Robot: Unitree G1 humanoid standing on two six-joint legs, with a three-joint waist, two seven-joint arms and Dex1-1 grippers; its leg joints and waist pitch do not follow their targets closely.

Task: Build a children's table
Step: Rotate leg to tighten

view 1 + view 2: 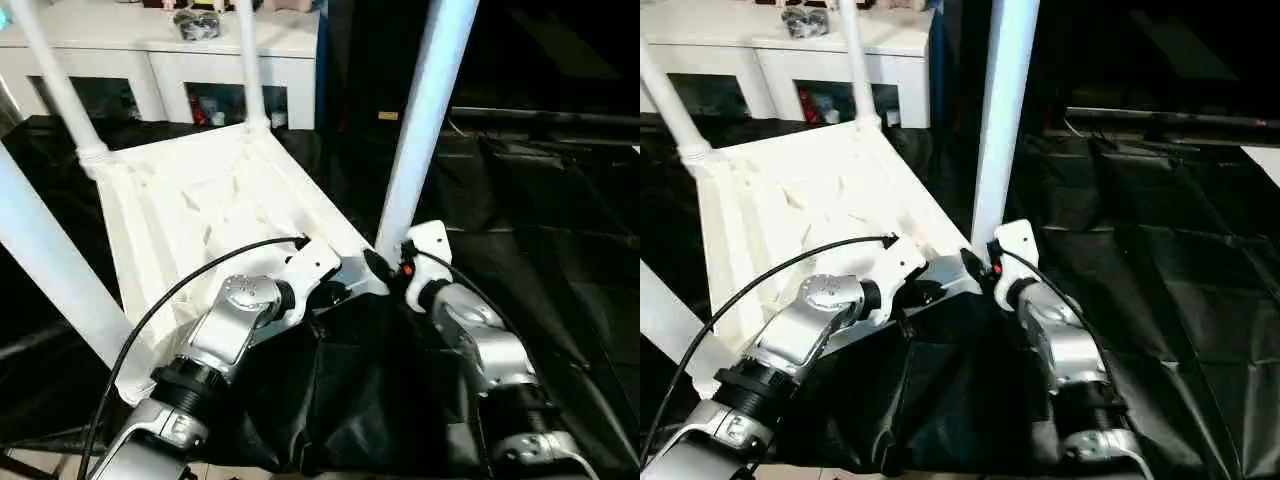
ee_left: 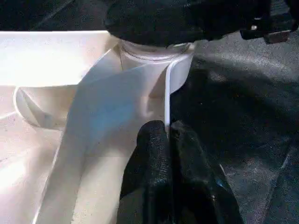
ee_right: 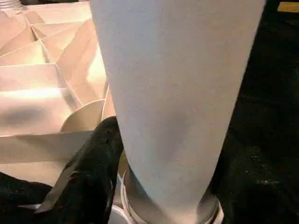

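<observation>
The white tabletop (image 1: 200, 210) lies upside down on the black cover, ribbed underside up. Legs stand in its corner sockets: two far ones (image 1: 60, 90) (image 1: 250, 70), one near left (image 1: 50, 270) and one near right (image 1: 425, 120). My left gripper (image 1: 335, 292) is shut on the tabletop's thin rim beside the near right socket; in the left wrist view both fingers (image 2: 154, 154) pinch that rim. My right gripper (image 1: 385, 268) is at the base of the near right leg (image 3: 177, 93), with one black finger (image 3: 93, 172) pressed against its side.
The black-covered work table (image 1: 540, 220) stretches to the right and front. A white cabinet (image 1: 170, 50) with open shelves stands behind the tabletop. A dark bar (image 1: 1170, 120) runs along the far right.
</observation>
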